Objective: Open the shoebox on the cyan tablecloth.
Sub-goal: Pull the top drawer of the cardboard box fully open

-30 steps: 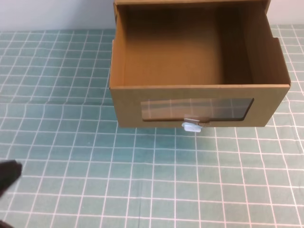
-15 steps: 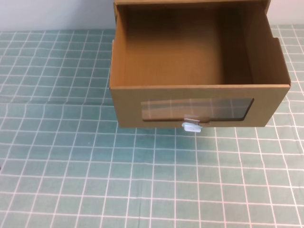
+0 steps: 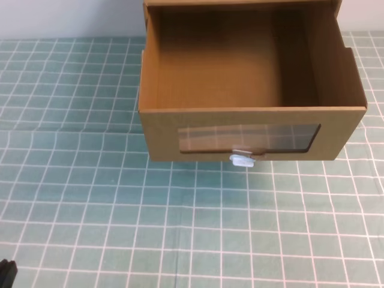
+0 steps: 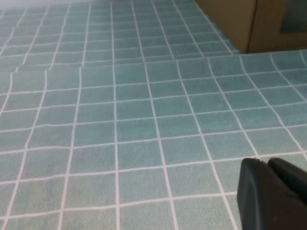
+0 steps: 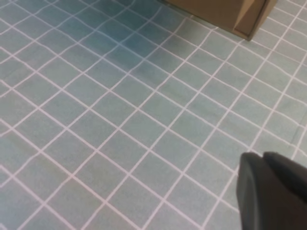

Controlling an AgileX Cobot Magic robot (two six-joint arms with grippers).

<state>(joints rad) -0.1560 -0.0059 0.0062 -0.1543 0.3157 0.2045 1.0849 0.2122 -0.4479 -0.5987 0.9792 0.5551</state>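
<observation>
1. Brown cardboard makes up the drawer-style shoebox, which sits at the far middle of the teal-cyan tablecloth with thin white grid lines that covers the worktop.
2. Its drawer stands pulled out toward the camera in the high view, and the bare cardboard inside is open to sight from above.
3. On the drawer's front face a clear rectangular window shows the grid pattern through it, and a small white tab handle hangs just below the window at the lower edge.
4. The left wrist view shows the left claw as two dark fingers pressed together at the lower right, clenched with nothing between them, above bare cloth and well apart from the shoebox corner at the upper right.
5. The right wrist view shows the right claw likewise clenched and holding nothing, low at the right, with the box's corner far off at the top edge.
6. A small dark part pokes in at the bottom left corner of the high view; I cannot tell what it is.
</observation>
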